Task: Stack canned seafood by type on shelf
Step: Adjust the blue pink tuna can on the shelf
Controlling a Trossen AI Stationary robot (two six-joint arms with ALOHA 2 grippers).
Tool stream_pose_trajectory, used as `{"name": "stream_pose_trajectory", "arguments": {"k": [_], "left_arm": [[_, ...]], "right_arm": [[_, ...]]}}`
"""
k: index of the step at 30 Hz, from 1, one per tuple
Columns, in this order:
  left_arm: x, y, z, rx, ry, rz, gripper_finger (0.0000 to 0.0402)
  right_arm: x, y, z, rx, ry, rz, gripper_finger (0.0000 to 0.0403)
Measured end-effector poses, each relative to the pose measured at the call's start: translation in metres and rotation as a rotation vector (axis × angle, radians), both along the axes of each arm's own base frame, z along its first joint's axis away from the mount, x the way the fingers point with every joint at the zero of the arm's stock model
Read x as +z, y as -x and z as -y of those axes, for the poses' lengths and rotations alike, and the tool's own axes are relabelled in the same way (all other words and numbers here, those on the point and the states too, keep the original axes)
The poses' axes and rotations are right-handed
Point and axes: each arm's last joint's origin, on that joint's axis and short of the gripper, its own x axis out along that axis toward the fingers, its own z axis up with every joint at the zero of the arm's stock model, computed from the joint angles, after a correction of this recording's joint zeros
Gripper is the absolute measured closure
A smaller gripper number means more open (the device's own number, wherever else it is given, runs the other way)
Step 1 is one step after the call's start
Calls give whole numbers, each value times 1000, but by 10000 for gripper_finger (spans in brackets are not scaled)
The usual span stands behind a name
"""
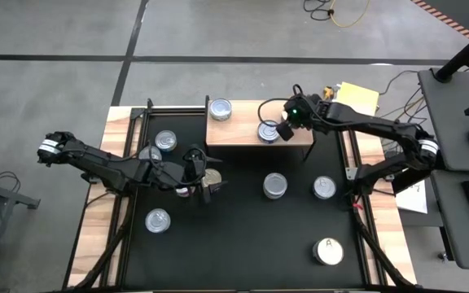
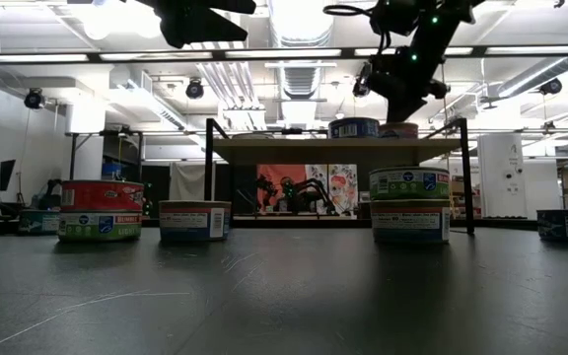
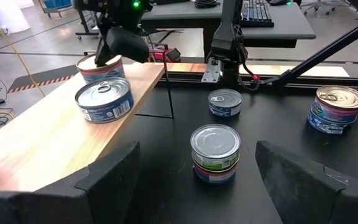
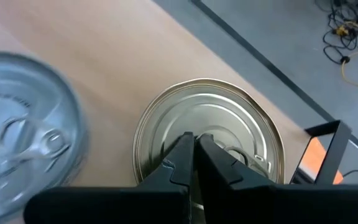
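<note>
Silver-topped can (image 4: 207, 134) sitting on shelf (image 1: 238, 130) directly beneath clenched, empty right tool (image 4: 196, 144); left tool (image 3: 194, 177), released, hovering near stacked cans (image 3: 215, 154)—centre before grasping.

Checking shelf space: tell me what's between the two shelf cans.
Bare wood of the shelf separates the left can and right can, in the high view.

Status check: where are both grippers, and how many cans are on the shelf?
Right gripper shut, over a can on the shelf. Left gripper open, over the table. Two cans on shelf. Nothing blocking.
</note>
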Motion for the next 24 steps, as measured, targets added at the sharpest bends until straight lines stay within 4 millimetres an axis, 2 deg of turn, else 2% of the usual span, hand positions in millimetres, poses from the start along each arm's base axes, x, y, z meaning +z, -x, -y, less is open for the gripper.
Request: {"name": "stream_pose_trajectory", "arguments": {"k": [8,15,20,24], "left_arm": [[0,0,0,0,0,-1,98],[-1,0,0,-1,-5,-8,98],[-2,1,0,-1,-9,-22,98],[-3,1,0,8,26,-16,98]], "right_arm": [[0,7,14,-34,13,-2,394],[3,10,16,-33,35,-17,394],[23,13,5,-22,57,38,394],[47,16,-8,-18,89,155,394]]}}
